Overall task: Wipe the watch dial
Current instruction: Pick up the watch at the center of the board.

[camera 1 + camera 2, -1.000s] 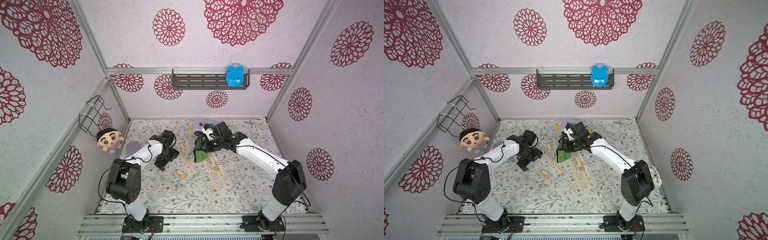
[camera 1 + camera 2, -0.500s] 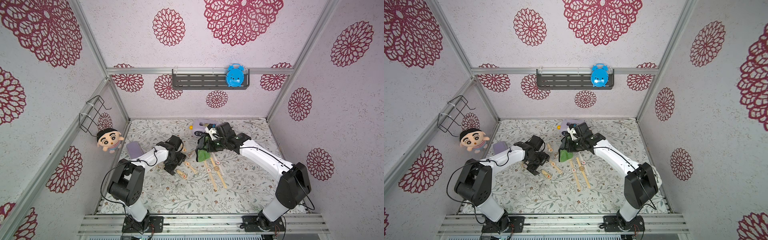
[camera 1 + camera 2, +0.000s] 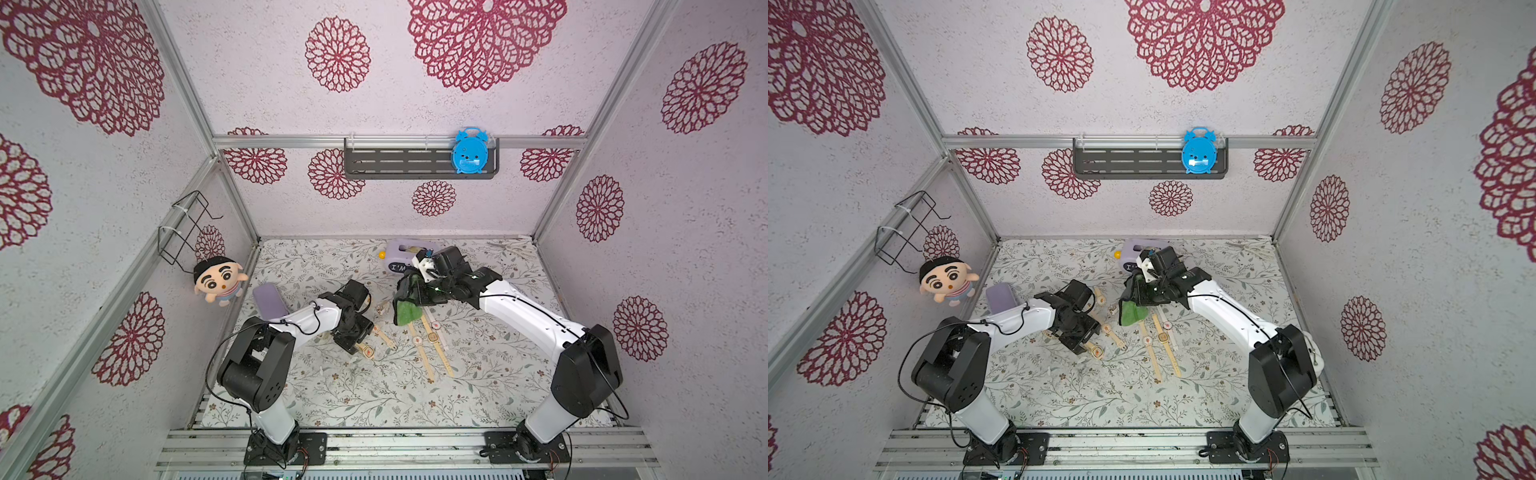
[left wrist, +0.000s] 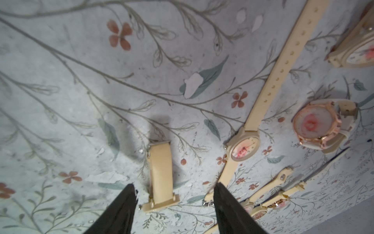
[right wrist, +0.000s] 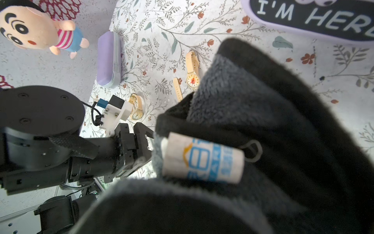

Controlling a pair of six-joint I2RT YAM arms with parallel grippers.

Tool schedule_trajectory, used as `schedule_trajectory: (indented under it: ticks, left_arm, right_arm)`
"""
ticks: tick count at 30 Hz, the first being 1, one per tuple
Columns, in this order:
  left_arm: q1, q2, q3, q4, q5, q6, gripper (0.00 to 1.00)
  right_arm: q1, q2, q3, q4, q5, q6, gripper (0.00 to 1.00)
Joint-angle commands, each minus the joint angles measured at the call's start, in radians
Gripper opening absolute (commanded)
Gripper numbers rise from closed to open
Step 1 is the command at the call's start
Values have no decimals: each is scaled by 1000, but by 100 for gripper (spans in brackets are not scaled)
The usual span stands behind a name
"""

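In a top view: the left gripper (image 3: 358,344) sits low over the watches (image 3: 417,340). The right gripper (image 3: 415,291), clamped on the cloth (image 3: 405,312), hangs apart from it.

Left wrist view: fingers (image 4: 121,210) spread, straddling a beige strap (image 4: 160,174) without contact, its long axis parallel to them. The nearest dial (image 4: 244,149) lies ahead, outside the gap.

Right wrist view: cloth hides the jaws.

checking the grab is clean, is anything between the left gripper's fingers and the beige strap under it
Nothing visible: the beige strap lies bare between the left gripper's open fingers; a neighbouring watch lies just outside.
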Motion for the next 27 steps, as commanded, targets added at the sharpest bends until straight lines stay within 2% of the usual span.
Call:
schedule_trajectory:
  ticks: [1,12,18,20,27]
  left_arm:
    - [-13,33,-21,45,16,-22,60]
    - [-18,86,-42,90,7,-19,39]
    - [-18,84,-67,104,8,-8,13]
    - [-17,83,-73,105,13,-1,1]
    - [-17,39,-44,72,9,50,0]
  right_arm:
    - [-7,-66,-5,34,11,15,0]
    - [-10,-89,-34,39,19,20,0]
    - [-12,-96,-43,44,21,23,0]
    - [-12,-94,-45,46,21,24,0]
    - [-11,-85,-62,79,3,53,0]
